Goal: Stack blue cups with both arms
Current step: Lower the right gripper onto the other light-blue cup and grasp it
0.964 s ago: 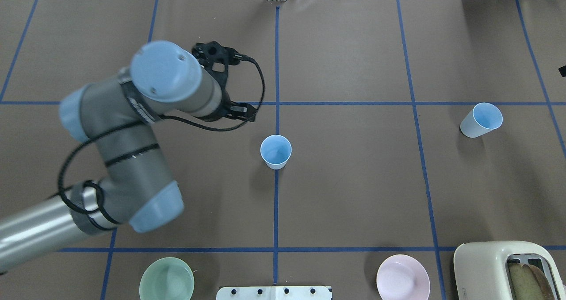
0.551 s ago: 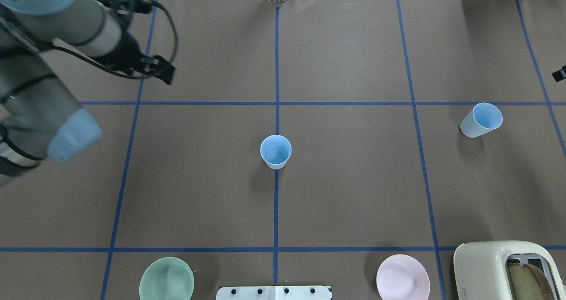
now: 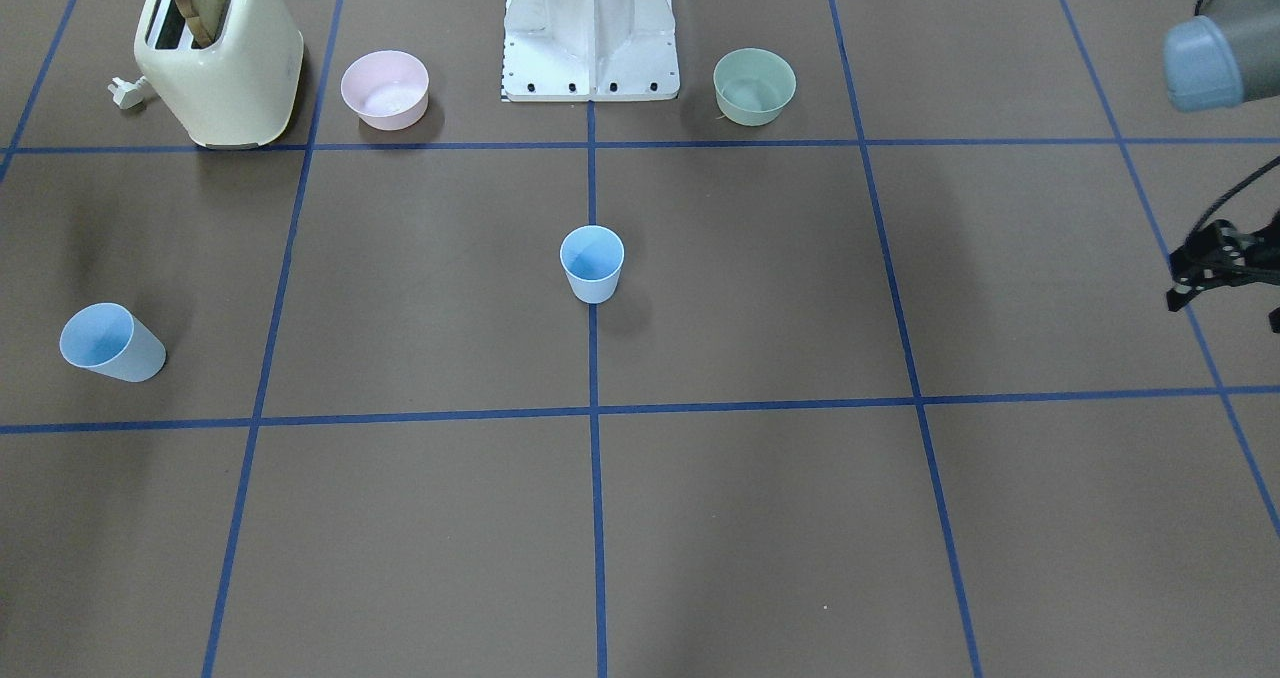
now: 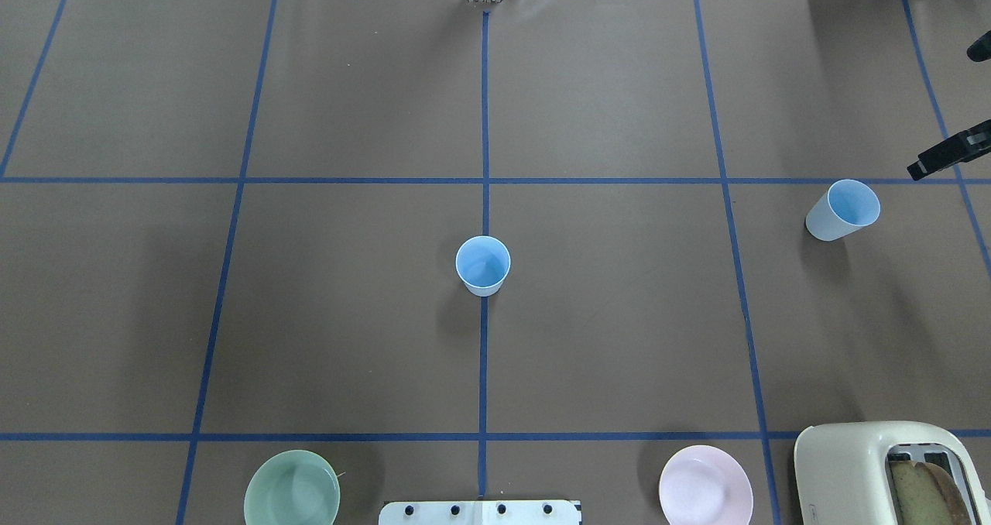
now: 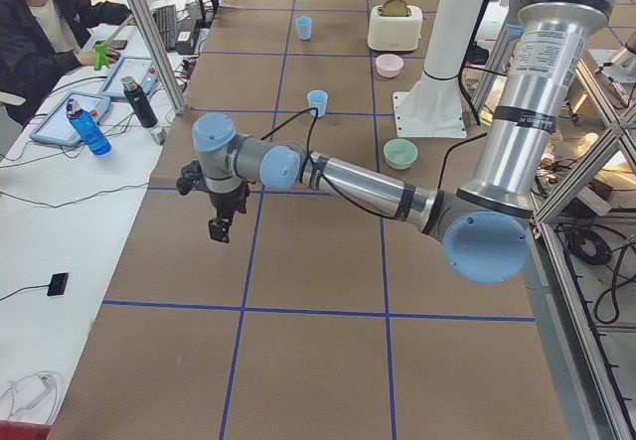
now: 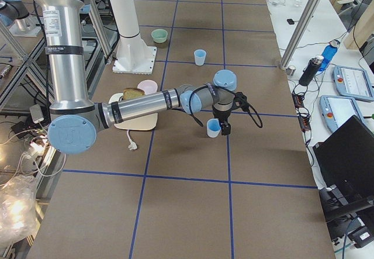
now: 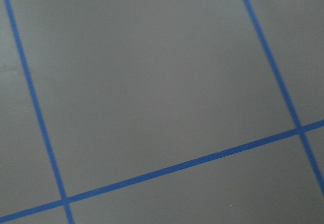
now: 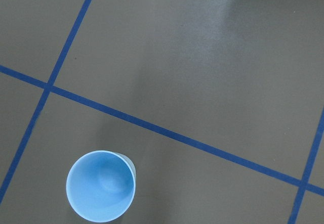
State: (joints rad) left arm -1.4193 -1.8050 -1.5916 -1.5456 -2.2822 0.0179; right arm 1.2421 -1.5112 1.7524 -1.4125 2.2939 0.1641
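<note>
One blue cup point(image 4: 483, 265) stands upright at the table's centre, also in the front view point(image 3: 592, 263). The second blue cup point(image 4: 844, 210) stands upright at the right, also in the front view point(image 3: 110, 342) and low left in the right wrist view point(image 8: 100, 185). My right gripper point(image 4: 943, 114) enters at the overhead view's right edge, just beyond this cup. Its two black fingers stand apart and hold nothing. My left gripper point(image 3: 1215, 268) hangs at the table's left end, far from both cups. It is open.
A cream toaster point(image 4: 882, 471) with a bread slice stands at the near right. A pink bowl point(image 4: 705, 485) and a green bowl point(image 4: 292, 488) flank the white pedestal base point(image 4: 480, 512). An operator sits beside the table's far side point(image 5: 40, 33).
My left arm has swung away to the left and out of the overhead view. My right gripper has come further in at the right edge, towards the right cup. Neither cup has moved.
</note>
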